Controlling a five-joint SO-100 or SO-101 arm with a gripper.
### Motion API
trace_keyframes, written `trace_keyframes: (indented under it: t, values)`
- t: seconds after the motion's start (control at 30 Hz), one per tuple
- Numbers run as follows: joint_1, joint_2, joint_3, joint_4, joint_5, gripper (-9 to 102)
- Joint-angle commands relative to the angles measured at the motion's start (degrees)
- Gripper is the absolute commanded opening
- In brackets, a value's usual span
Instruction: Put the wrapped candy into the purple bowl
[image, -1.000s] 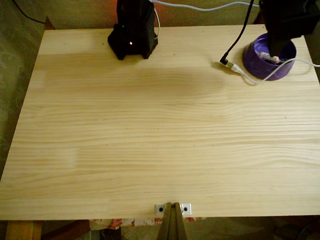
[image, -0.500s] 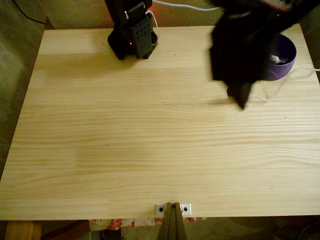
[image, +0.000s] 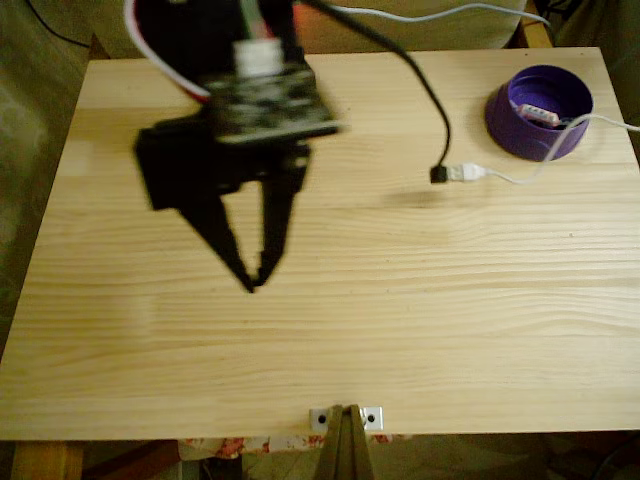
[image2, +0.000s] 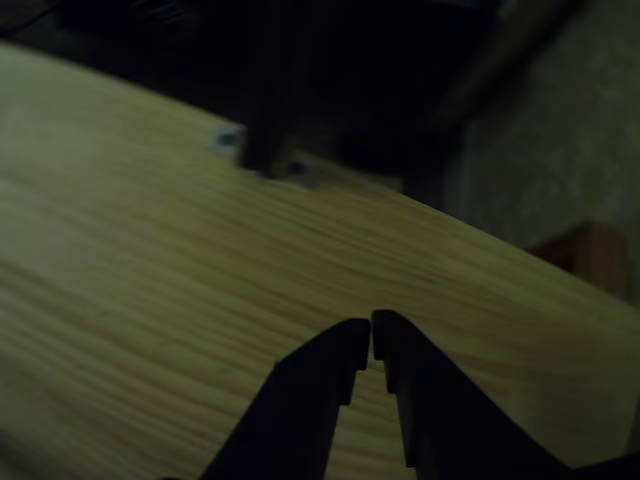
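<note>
gripper (image: 253, 283) swung away from purple bowl (image: 510, 125) to table's left-centre, tips pressed together, empty. wrapped candy (image: 541, 115) now inside bowl; task looks done.

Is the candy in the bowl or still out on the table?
In: the pinkish-white wrapped candy lies inside the round purple plastic bowl.

A pale pine counter (image: 330, 330) under warm, dim light. Olive patterned floor (image: 30, 150) lies around it. A small metal bracket (image: 345, 416) sits at its near edge.
</note>
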Motion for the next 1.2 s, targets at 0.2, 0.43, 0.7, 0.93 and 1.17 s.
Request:
trace_keyframes:
  t: [0.2,0.43,0.7,0.93,1.17]
  values:
    - [10.9,9.9,13.4,-8.1,12.3,-2]
    - [15.1,17.1,26.9,-12.9,19.8,-2]
    - [14.9,33.8,42.5,-9.8,23.1,-2]
    - [14.1,47.9,49.6,-4.7,24.4,-2]
    - [14.2,58.3,52.0,0.7,25.0,-2]
